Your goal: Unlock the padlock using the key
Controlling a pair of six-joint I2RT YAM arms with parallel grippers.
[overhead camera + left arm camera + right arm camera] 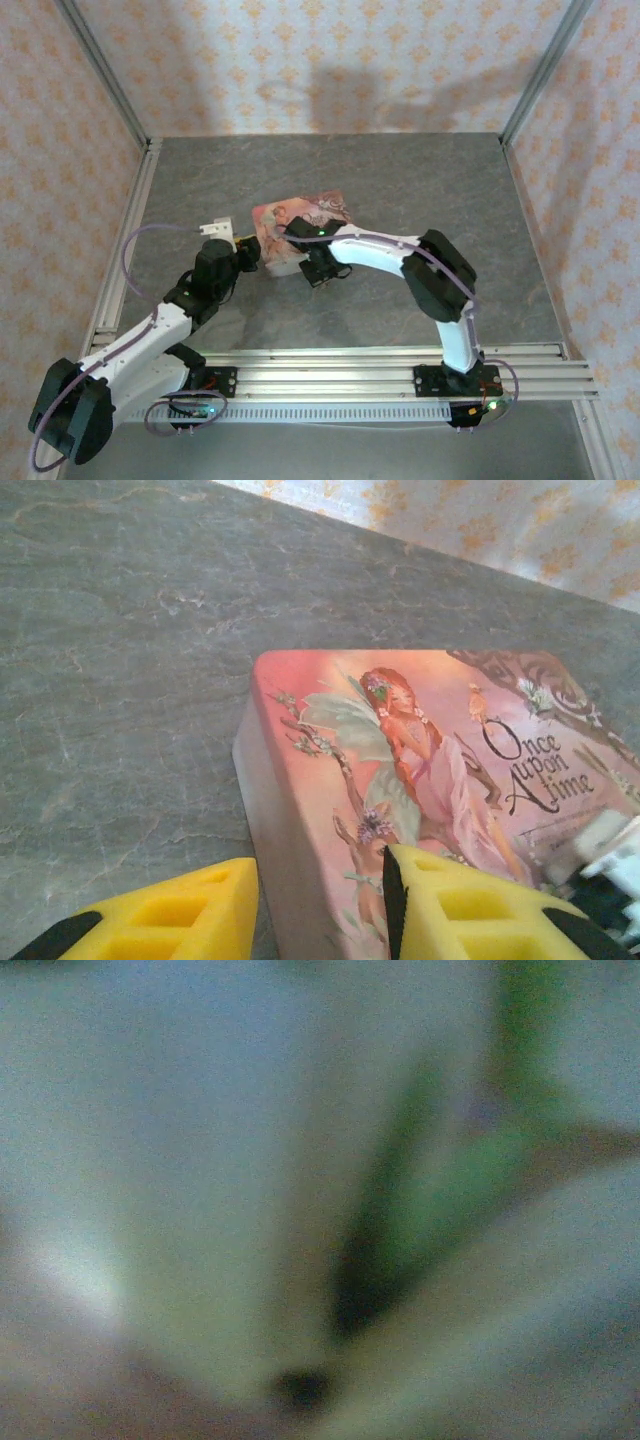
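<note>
A pink illustrated box [305, 213] lies at the table's middle, its lid reading "Once upon a time" [430, 730]. My left gripper [250, 258] is at the box's near left corner. Its yellow fingers stand apart [320, 880]: the right finger [470, 910] is over the lid, and the left finger [170, 920] is beside the box's side wall with a strip of table between. My right gripper [291, 237] reaches over the box from the right, and its white and black parts [610, 855] show at the lid's edge. The right wrist view is a blur. The padlock and the key are hidden.
Grey stone-patterned table [400, 190] with free room behind and on both sides of the box. Wallpapered walls with metal posts [110, 90] close it in. An aluminium rail [350, 365] carrying the arm bases runs along the near edge.
</note>
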